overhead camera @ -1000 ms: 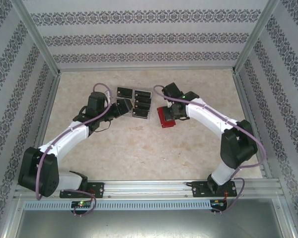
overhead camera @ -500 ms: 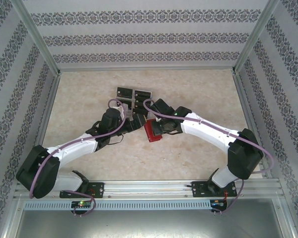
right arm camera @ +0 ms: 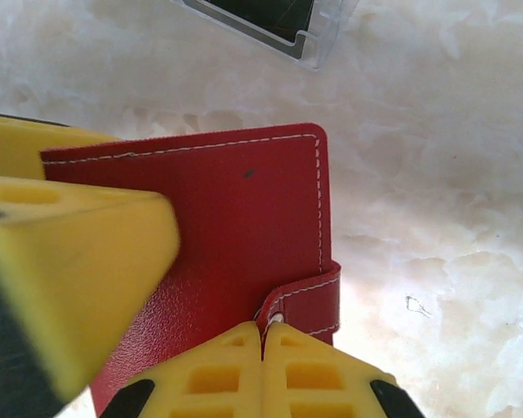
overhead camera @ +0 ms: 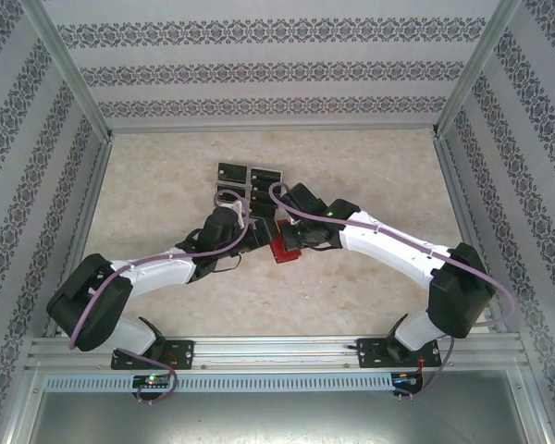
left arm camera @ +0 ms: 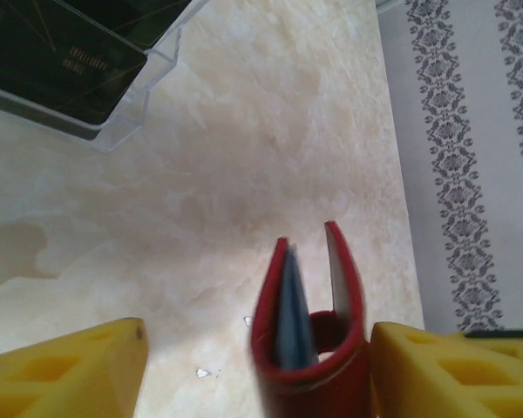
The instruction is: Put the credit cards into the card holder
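Observation:
The card holder (overhead camera: 282,250), a red wallet, is held up over mid table between both grippers. My right gripper (right arm camera: 263,335) is shut on its red snap tab (right arm camera: 309,300), against the stitched cover (right arm camera: 235,209). In the left wrist view the wallet (left arm camera: 344,287) gapes in a U with greyish sleeves (left arm camera: 292,313) inside. My left gripper (left arm camera: 257,331) is open around it, its yellow fingers (left arm camera: 65,370) wide apart and the wallet close to the right one. The black credit cards (overhead camera: 265,176) lie just behind, in a clear tray (left arm camera: 126,122).
The left gripper's yellow finger (right arm camera: 70,261) crowds the wallet's left side in the right wrist view. The clear tray's corner (right arm camera: 327,39) sits a short way beyond the wallet. Patterned walls and metal rails (overhead camera: 92,199) enclose the marbled table (overhead camera: 370,166).
My right arm has carried the wallet left and nearer. My left arm has swung right from the tray to meet it, its fingers now either side of the wallet.

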`<state>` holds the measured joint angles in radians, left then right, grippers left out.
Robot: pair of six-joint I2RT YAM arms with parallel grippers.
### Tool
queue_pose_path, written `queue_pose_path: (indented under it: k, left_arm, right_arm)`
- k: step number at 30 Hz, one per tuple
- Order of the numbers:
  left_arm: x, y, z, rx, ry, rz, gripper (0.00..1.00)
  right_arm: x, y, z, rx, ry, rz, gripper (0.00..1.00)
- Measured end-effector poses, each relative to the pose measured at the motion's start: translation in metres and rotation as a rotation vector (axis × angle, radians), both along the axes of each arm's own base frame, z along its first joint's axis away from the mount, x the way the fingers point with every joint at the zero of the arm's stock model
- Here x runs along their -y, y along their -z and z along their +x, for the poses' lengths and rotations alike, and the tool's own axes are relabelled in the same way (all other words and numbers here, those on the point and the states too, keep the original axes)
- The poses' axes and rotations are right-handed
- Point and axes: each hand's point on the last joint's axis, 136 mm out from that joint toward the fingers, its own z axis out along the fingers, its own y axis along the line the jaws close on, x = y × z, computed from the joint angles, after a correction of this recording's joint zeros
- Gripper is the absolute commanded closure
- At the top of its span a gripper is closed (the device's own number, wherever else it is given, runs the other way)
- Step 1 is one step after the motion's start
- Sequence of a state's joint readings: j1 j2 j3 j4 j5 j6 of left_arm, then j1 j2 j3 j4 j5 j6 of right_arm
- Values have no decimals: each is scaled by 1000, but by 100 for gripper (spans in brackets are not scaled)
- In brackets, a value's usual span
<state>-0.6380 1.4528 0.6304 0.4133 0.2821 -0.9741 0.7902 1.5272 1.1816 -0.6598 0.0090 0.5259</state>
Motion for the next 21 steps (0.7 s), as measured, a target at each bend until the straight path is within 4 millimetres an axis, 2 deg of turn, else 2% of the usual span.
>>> queue_pose_path:
  k: [3, 5, 6, 10, 15, 21]
  left_arm:
    - [3, 7, 1, -8, 1, 2, 74]
    - [3, 9, 2, -13, -4, 3, 94]
    - [3, 9, 3, -12, -4, 3, 100]
    - [2, 4, 5, 14, -9, 7, 100]
    - [1, -14, 5, 87, 8, 12, 100]
    - [3, -21, 5, 134, 37, 21, 100]
  right_arm:
    - [0, 0, 0, 2, 0, 2, 100]
    - [-1, 0, 1, 5, 2, 4, 100]
    - [0, 1, 2, 6, 4, 5, 100]
    - [15, 6, 3, 10, 46, 22, 100]
    - [49, 6, 12, 20, 158, 79, 100]
    - [43, 10, 11, 6, 156, 145, 99]
